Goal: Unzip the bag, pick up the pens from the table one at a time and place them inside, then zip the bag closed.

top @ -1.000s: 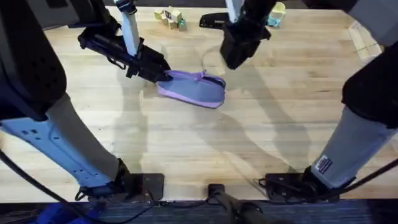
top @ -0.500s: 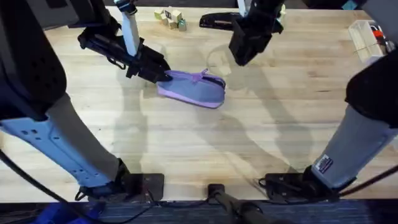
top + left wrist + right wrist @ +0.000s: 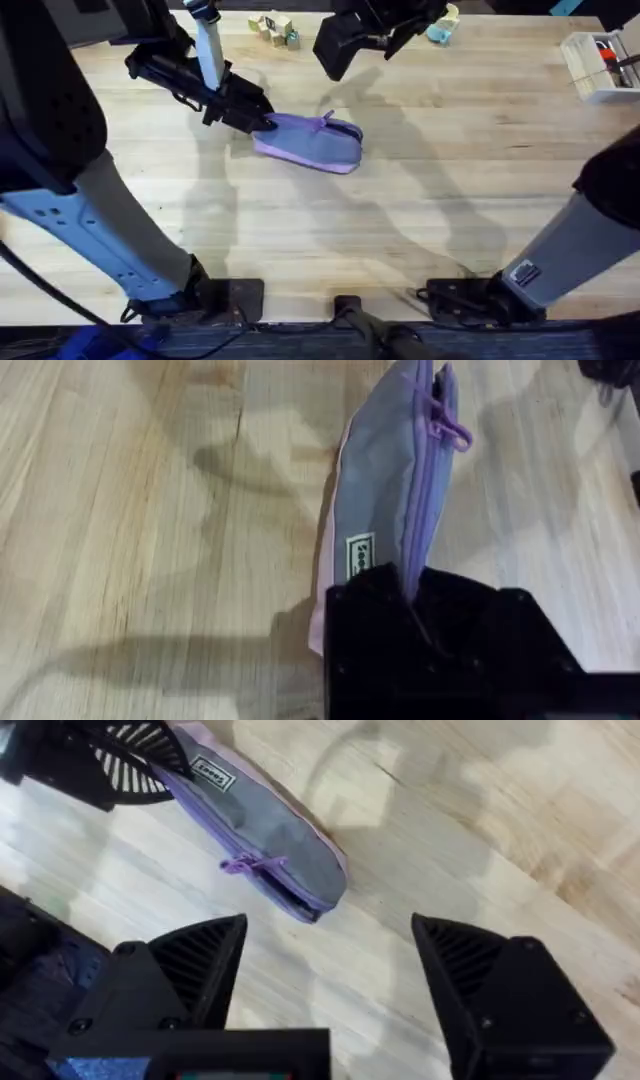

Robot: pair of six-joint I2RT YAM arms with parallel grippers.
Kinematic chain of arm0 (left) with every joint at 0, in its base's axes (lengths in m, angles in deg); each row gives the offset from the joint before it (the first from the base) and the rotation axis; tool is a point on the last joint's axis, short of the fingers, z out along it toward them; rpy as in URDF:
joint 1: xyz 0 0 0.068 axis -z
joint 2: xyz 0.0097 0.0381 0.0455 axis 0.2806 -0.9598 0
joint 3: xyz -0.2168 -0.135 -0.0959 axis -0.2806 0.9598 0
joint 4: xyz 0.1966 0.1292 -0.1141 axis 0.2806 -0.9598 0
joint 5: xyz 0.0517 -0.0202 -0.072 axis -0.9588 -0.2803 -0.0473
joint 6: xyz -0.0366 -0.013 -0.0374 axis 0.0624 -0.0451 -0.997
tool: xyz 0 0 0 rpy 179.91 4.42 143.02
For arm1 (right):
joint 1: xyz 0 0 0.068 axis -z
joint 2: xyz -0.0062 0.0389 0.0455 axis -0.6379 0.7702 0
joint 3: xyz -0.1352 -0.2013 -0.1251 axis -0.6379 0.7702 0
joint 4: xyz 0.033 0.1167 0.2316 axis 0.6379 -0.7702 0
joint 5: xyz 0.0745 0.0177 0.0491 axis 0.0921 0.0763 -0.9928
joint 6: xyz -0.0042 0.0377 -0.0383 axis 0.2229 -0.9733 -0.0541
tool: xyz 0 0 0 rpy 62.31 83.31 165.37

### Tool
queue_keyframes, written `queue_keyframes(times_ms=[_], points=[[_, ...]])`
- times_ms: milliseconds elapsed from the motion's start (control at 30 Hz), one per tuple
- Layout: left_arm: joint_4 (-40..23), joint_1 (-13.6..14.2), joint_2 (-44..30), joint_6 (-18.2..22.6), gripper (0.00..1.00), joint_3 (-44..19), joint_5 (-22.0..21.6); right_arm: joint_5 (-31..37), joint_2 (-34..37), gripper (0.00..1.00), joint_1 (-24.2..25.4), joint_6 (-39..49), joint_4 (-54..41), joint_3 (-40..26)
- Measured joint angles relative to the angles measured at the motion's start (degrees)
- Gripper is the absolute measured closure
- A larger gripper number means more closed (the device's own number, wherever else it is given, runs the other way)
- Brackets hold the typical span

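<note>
We keep the left pincer (image 3: 262, 120) clamped on the bag's (image 3: 310, 143) near end to anchor it on the worktop (image 3: 420, 200) for zipper work, while the right pincer (image 3: 330, 970), fingers wide apart and empty, hovers above the table, clear of the bag.

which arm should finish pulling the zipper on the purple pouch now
Probably the right. The left gripper is shut on the bag's end, anchoring it. The right gripper is open and free above the table, so it can take the zipper pull.
</note>
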Motion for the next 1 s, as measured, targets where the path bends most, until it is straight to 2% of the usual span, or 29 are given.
queue_keyframes(times_ms=[100,133,167,300,333,367,500,600,800,1000], points=[[0.0,0.0,0.0,0.02,0.954,0.0,0.0,-2.04,-0.02,0.005,-0.07,5.17,-0.11,0.0],[0.07,0.0,0.0,0.15,0.87,0.0,-0.01,-3.08,0.0,0.005,-0.18,7.75,-0.13,0.0],[0.01,-0.08,0.0,-0.05,0.679,0.0,0.03,-4.19,0.0,0.005,-0.39,11.76,-0.1,0.0],[0.04,-0.48,0.0,-0.23,0.08,0.0,0.0,-6.44,0.0,0.005,-1.59,26.57,-0.87,0.0],[-0.04,-0.58,0.0,-0.38,0.026,0.0,-0.06,-6.69,-0.01,0.005,-1.97,29.99,-0.87,0.0],[-0.21,-0.66,0.0,-0.42,0.005,0.0,-0.7,-7.29,0.0,0.005,-3.27,38.68,-1.0,0.0],[-3.17,-1.1,0.0,-0.42,0.006,-0.45,-1.11,-7.48,-0.01,0.005,-5.3,49.81,-3.78,0.0],[-6.28,-2.64,0.0,0.01,0.006,-2.4,-1.27,-7.51,-0.02,0.005,-6.42,56.9,-4.63,0.0],[-12.97,-7.83,0.0,4.4,0.005,-7.45,-1.26,-7.51,-0.02,0.004,-6.65,62.72,-4.69,0.0],[-14.99,-11.74,0.0,7.8,0.005,-9.38,-1.27,-9.19,0.0,0.004,-6.65,64.23,-4.69,0.0]])
